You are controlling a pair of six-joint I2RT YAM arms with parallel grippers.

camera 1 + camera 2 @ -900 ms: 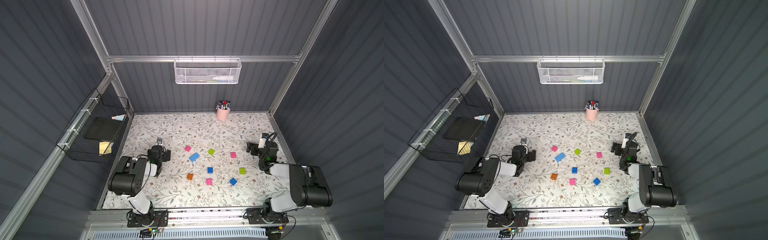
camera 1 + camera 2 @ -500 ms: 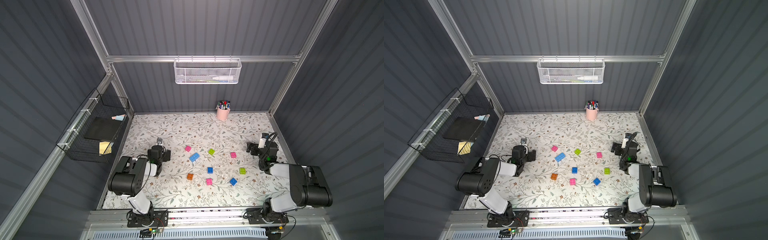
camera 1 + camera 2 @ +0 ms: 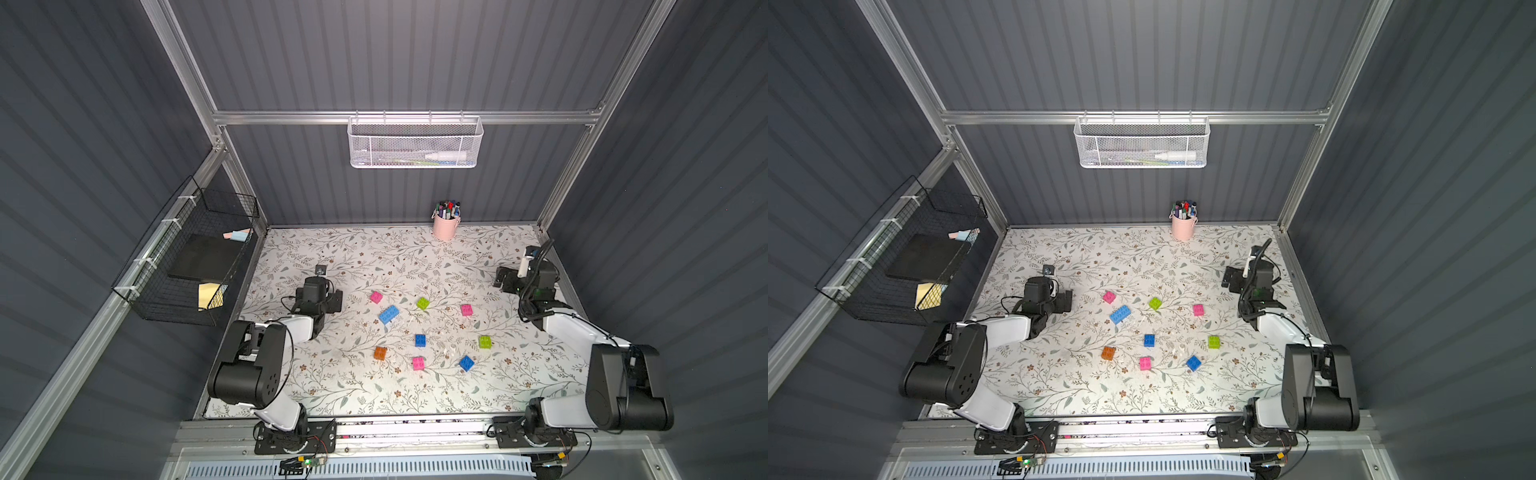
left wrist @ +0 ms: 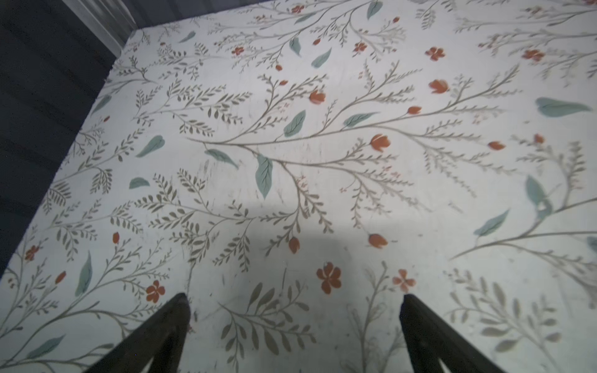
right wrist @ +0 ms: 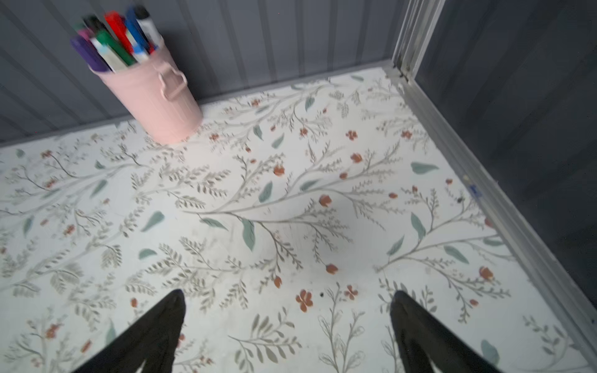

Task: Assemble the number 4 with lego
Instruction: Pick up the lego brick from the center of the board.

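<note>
**Top views.** Nine lego bricks (image 3: 1149, 340) lie loose at mid-bench, between the two arms. Each lies singly, and none touches another. They are small, chunky and brightly coloured against the floral bench (image 3: 374, 257).
- **Far row:** pink brick (image 3: 376, 296), longer blue brick (image 3: 389, 314) lying askew, lime green brick (image 3: 423, 303), second pink brick (image 3: 466, 309).
- **Near row:** orange brick (image 3: 380, 353), square blue brick (image 3: 420, 340), third pink brick (image 3: 418, 363), a further blue brick (image 3: 466, 363) turned cornerwise, second green brick (image 3: 484, 342).

The left arm (image 3: 291, 328) and right arm (image 3: 569, 332) sit folded at opposite sides of the bench, well apart from the bricks. A pink pen cup (image 3: 444, 226) stands against the back wall.

**Left wrist view.** The left gripper (image 4: 294, 297) is released, with its dark fingers spread wide. Only the patterned bench surface shows between them.

**Right wrist view.** The right gripper (image 5: 287, 294) is likewise released and grasps nothing, its fingers wide over the bench surface. The pen cup, full of markers, stands beyond it at the wall.
</note>
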